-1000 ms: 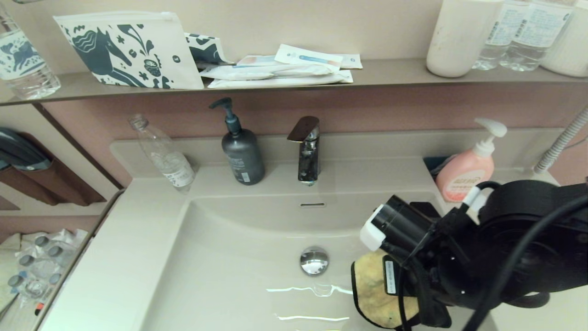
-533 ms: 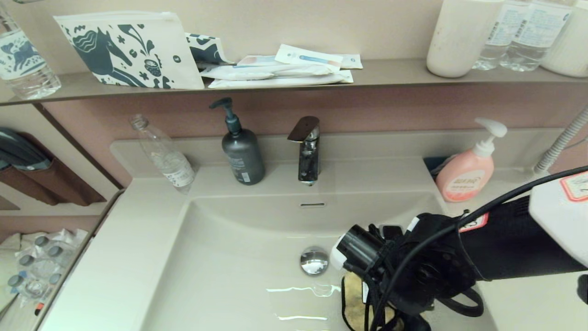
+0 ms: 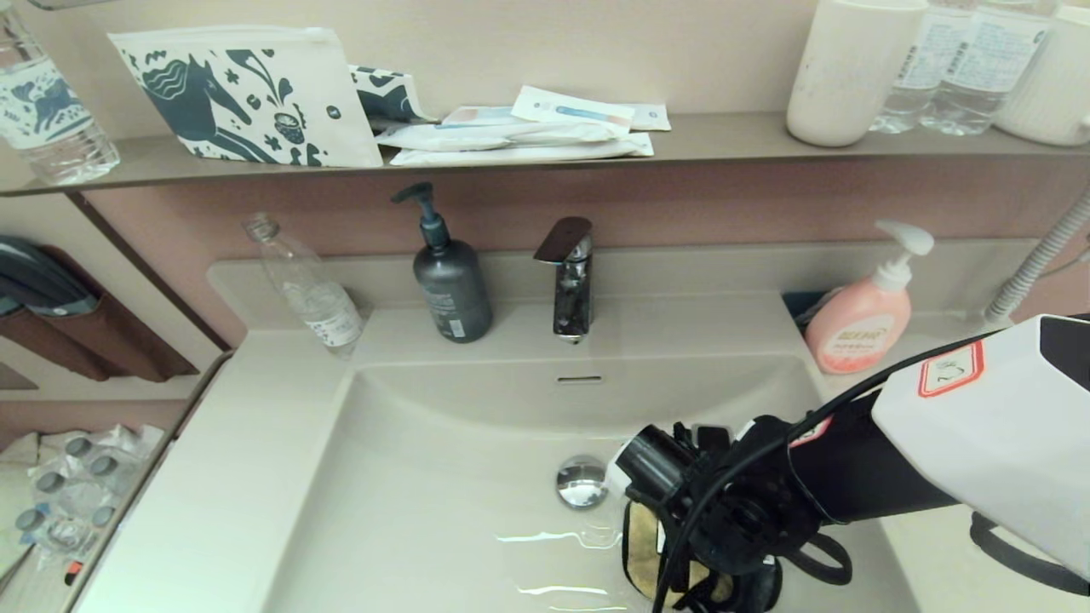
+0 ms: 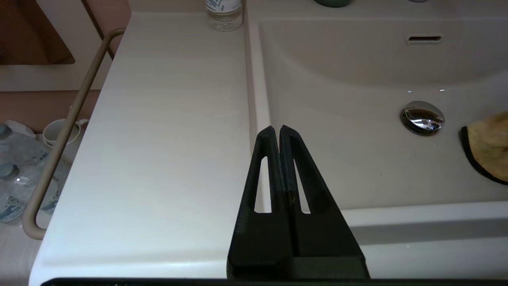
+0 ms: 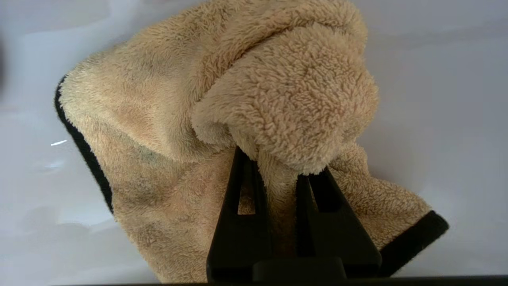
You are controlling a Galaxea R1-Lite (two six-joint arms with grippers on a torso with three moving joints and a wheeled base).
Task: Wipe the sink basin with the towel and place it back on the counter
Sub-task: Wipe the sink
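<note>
Bunched mustard-yellow microfibre towel (image 5: 222,131), black-trimmed, long axis unclear, pinched between right gripper (image 5: 278,174) fingers on cream-white rectangular sink basin (image 3: 426,477) floor, at four o'clock from round chrome drain plug (image 3: 582,482). Open basin toward nine o'clock. Left gripper (image 4: 276,131) closed above basin's rim beside smooth cream counter (image 4: 158,139).

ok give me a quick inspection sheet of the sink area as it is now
surface: counter, bare where seen
job's things: towel bunched on the sink basin floor, beside the drain plug
clutter: clear bottle, grey pump bottle, pink soap bottle at the back edge
grippers: right gripper clamps the towel; left gripper shut, empty, over the basin's left rim
cables: black cable along the right arm
surroundings: tap; shelf with pouch, packets, bottles
</note>
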